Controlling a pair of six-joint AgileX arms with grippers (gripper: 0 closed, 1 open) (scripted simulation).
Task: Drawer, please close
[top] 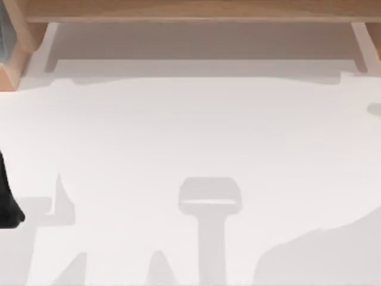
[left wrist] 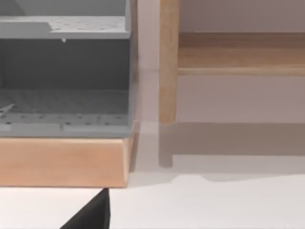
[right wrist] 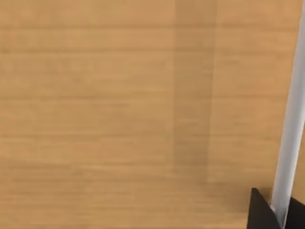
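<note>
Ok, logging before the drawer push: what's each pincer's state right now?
Left pincer: at the table's left edge, cannot be told.
Right pincer: close against the wooden drawer front, cannot be told.

The wooden drawer spans the table's far edge, its light-wood front panel fitted with a long grey bar handle.
</note>
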